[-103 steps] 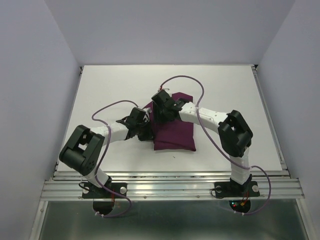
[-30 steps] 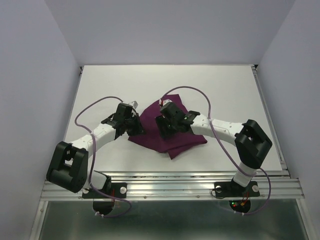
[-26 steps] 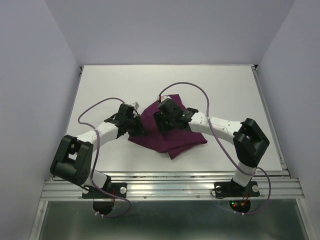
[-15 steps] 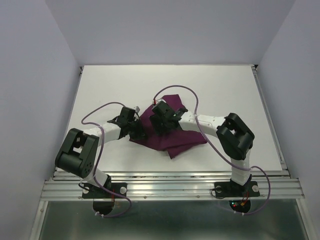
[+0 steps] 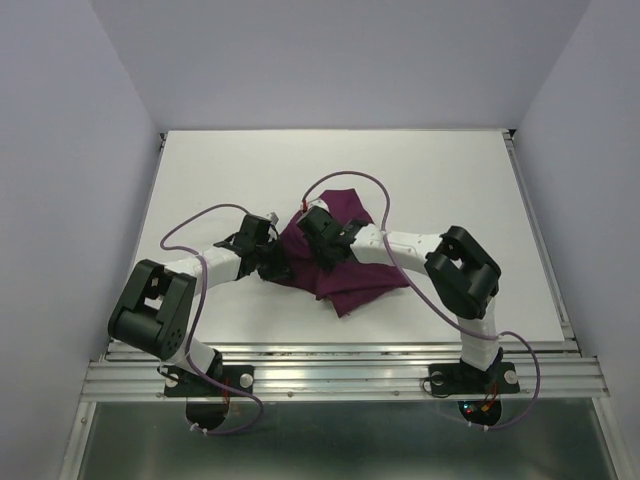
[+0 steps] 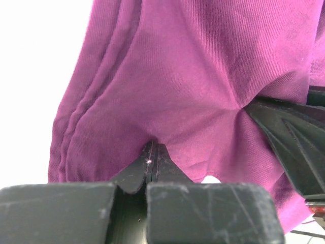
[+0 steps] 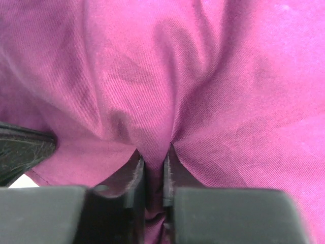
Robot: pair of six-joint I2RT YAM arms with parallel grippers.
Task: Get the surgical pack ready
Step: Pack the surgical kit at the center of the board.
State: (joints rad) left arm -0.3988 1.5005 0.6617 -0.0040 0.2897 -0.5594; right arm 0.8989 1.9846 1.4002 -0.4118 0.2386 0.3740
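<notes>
We find the plum-purple cloth (image 5: 352, 278) crumpled and partly folded on the white desk (image 5: 430, 170), about mid-desk and between the two arms. One corner points toward the far edge. Another corner points toward the near edge, and a third lies to the right.

The left gripper (image 5: 272, 258) sits at the left border of the cloth. In the left wrist view its jaws are pressed flat together with a pinch of fabric caught at their tips. We therefore class it as clenched on the cloth. Creases fan out upward from that pinch point, and the white desk shows to the left of the fabric.

The right gripper (image 5: 325, 250) is on top of the cloth, just to the right of the left gripper and apart from it. In the right wrist view its jaws stand nearly together with a raised fold of fabric filling the narrow slot between them. We class it as grasping the cloth. Folds radiate from this point as well.

Each wrist view shows a dark finger of the other gripper at its edge, pressed against the same fabric.

A purple cable (image 5: 205, 215) loops above the left arm. A second one arcs over the right arm and the far part of the cloth.
</notes>
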